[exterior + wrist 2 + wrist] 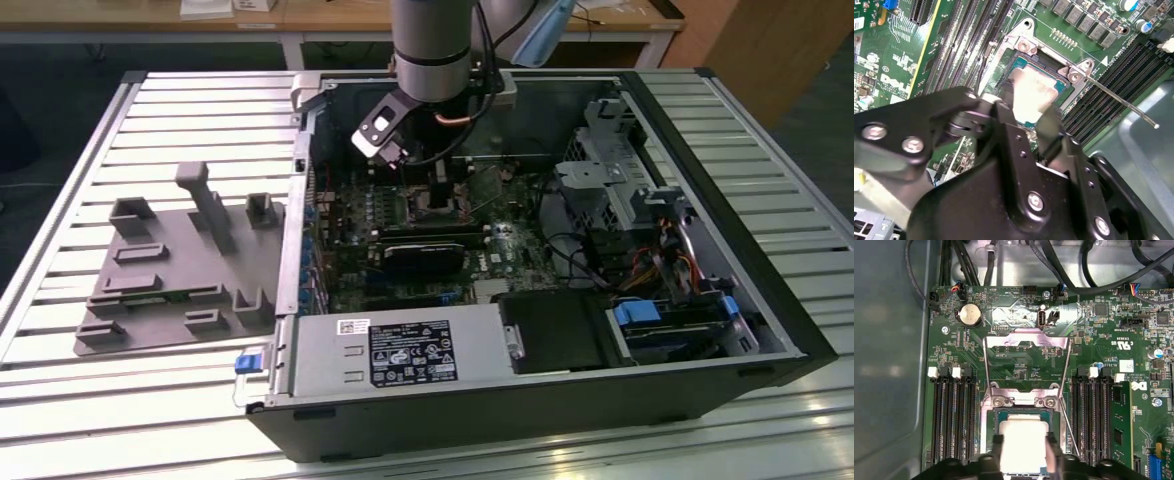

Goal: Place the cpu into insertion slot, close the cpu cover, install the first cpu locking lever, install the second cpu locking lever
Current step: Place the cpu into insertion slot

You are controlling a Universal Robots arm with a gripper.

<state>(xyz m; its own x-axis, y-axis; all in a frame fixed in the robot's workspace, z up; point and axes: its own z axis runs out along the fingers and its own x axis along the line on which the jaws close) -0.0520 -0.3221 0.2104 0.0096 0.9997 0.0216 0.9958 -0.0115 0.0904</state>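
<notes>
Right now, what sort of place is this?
Probably a lab or workshop bench: an opened black desktop computer case lies on a slatted grey metal table beside a grey fixture block.

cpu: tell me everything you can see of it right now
The cpu is a small flat square chip: silvery-grey metal top, thin green edge around it. It sits level at the insertion slot, with the cpu cover swung open. The claw is open above it; whether it is fully seated is unclear.

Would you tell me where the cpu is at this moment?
In the first wrist view the cpu sits at the insertion slot, under the open gripper, beside the hinge of the raised cpu cover.
</notes>
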